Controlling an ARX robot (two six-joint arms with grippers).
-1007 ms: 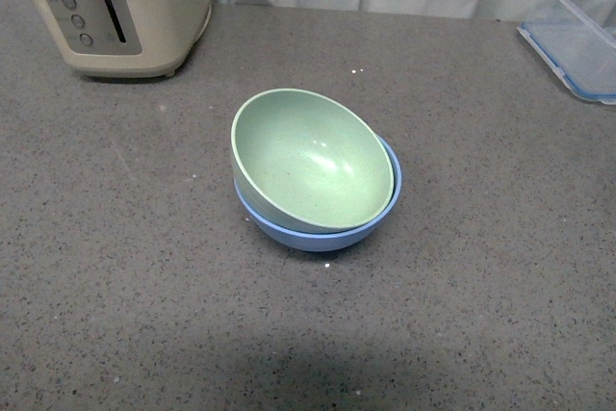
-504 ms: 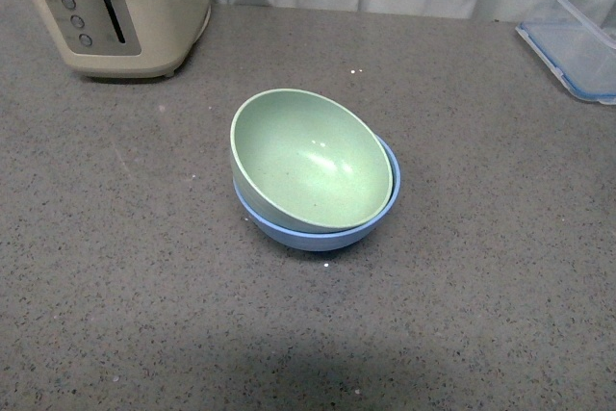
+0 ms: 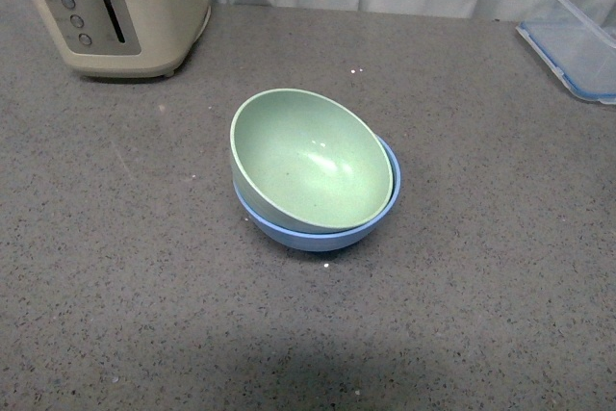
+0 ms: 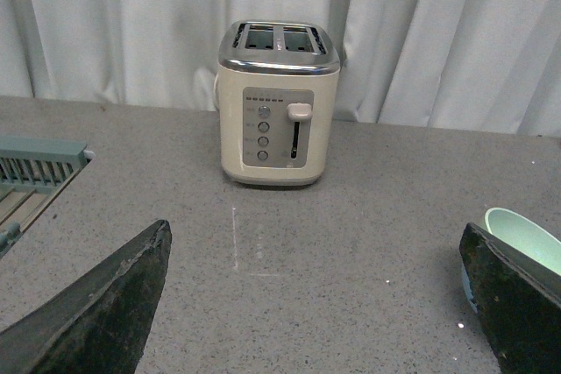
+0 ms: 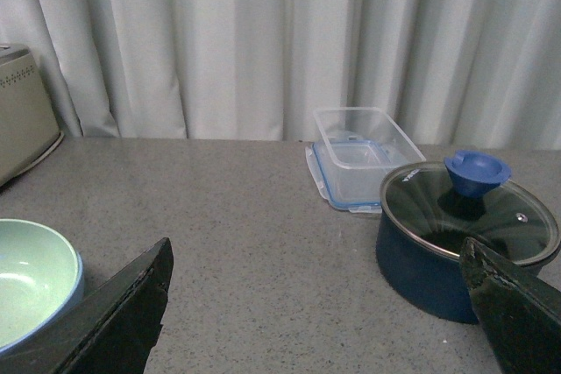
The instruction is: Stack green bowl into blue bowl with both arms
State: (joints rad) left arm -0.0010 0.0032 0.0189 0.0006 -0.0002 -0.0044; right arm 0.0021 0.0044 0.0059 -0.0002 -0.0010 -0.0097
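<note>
The pale green bowl (image 3: 310,158) sits inside the blue bowl (image 3: 322,232) in the middle of the grey counter, tilted so its far-left rim rides high. Neither gripper appears in the front view. In the left wrist view my left gripper (image 4: 320,304) is open with only bare counter between its fingers; the green bowl's rim (image 4: 526,236) peeks out beside one finger (image 4: 517,299). My right gripper (image 5: 320,304) is open too, holding nothing, with the green bowl (image 5: 31,278) in the blue bowl (image 5: 77,271) off to one side.
A cream toaster (image 3: 115,7) stands at the back left. A clear lidless container (image 3: 582,31) sits at the back right. A dark blue pot with a glass lid (image 5: 460,234) is near the right gripper. A teal rack (image 4: 35,177) lies at the counter's left edge.
</note>
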